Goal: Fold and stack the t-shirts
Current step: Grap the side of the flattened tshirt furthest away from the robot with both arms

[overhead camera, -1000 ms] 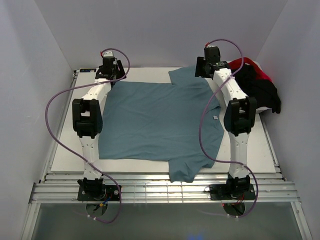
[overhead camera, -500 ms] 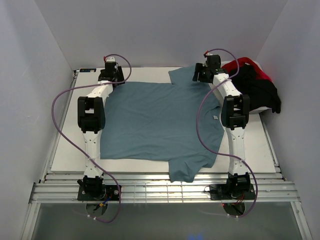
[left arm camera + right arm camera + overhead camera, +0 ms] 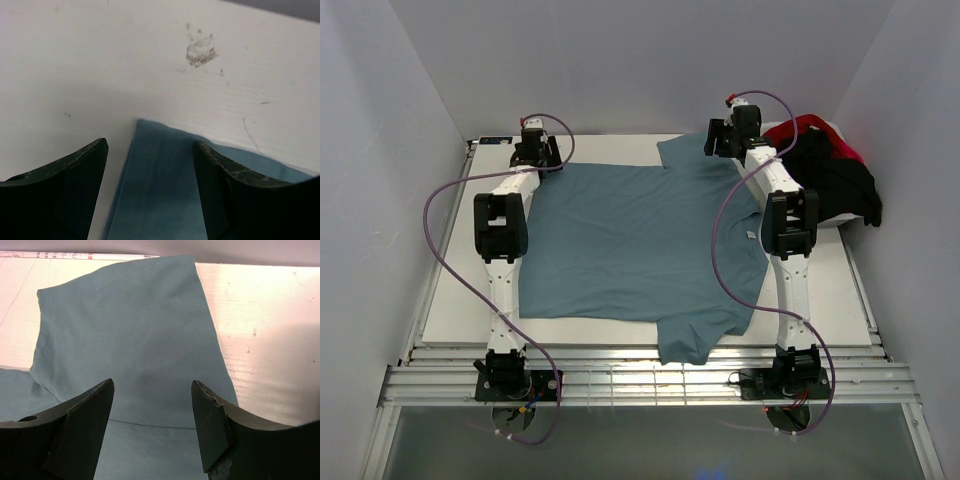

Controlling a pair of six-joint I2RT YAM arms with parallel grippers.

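Teal-blue t-shirt (image 3: 640,240) lies spread flat mid-frame on the white table (image 3: 455,290). The left gripper (image 3: 150,144), jaws wide apart and empty, hangs over its upper-left corner; the right gripper (image 3: 152,383), partly open and empty, over its upper-right sleeve. Black and red t-shirts (image 3: 835,170) heap at the right edge

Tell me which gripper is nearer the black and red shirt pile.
Right. The right gripper hovers over the teal shirt, near the pile; the left gripper is at that shirt's opposite far corner.
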